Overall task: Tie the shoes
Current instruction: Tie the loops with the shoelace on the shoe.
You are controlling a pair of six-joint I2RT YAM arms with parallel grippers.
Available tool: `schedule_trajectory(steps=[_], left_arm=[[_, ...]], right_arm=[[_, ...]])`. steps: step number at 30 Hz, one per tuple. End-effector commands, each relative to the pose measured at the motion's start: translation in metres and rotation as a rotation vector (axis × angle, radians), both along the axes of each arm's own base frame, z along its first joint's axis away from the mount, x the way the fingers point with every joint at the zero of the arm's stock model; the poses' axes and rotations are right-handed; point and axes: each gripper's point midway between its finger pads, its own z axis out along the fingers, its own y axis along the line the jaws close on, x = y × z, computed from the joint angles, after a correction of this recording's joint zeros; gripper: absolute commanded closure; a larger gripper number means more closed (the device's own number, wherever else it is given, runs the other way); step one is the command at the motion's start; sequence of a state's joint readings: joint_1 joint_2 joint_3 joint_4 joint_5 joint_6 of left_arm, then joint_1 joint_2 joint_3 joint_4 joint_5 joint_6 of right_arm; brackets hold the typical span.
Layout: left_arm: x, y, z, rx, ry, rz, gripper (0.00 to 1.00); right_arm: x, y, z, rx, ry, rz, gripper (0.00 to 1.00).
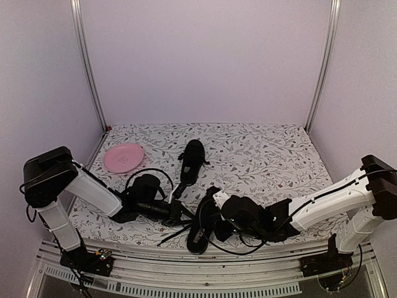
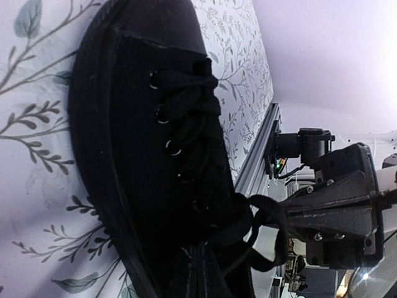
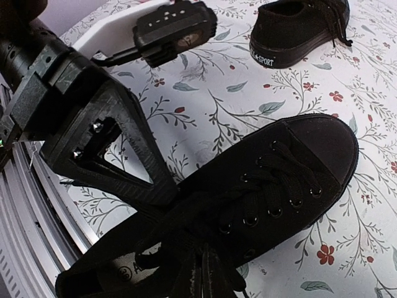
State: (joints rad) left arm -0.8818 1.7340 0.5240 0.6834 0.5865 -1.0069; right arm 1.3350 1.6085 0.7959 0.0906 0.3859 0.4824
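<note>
Pinches the laces (image 2: 186, 118) of the near shoe (image 3: 310, 146) in the clenched right claw (image 2: 276, 214); presses the clenched left claw (image 3: 162, 197) among them. Shows the far shoe (image 1: 193, 158) near the pink plate (image 1: 123, 158) on the bench (image 1: 267, 149).

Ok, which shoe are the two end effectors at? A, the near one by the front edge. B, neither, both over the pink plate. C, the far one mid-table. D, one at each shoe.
A: the left end effector and the right end effector both meet at the laces of the near shoe, while the far shoe lies alone and the pink plate sits far left.
</note>
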Motion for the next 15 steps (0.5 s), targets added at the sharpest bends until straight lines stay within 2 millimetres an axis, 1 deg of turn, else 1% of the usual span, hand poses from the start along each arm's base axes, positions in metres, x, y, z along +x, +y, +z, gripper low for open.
schedule_trajectory(steps=[1, 5, 8, 13, 15], left_arm=[[0.011, 0.011, 0.003, 0.010, -0.021, 0.053, 1.00], [0.014, 0.015, 0.004, 0.014, -0.030, 0.067, 1.00], [0.017, 0.019, 0.003, 0.021, -0.037, 0.081, 1.00], [0.018, 0.015, 0.017, -0.036, -0.069, 0.064, 1.00], [0.019, 0.012, 0.023, -0.053, -0.081, 0.063, 0.92]], right_arm=[[-0.002, 0.006, 0.014, 0.145, 0.079, 0.025, 0.98], [0.000, 0.004, 0.014, 0.176, 0.106, 0.019, 0.98], [-0.001, 0.002, 0.018, 0.200, 0.117, 0.021, 0.98], [0.001, 0.000, 0.021, 0.225, 0.121, 0.018, 0.98], [0.000, 0.001, 0.020, 0.226, 0.126, 0.021, 0.98]])
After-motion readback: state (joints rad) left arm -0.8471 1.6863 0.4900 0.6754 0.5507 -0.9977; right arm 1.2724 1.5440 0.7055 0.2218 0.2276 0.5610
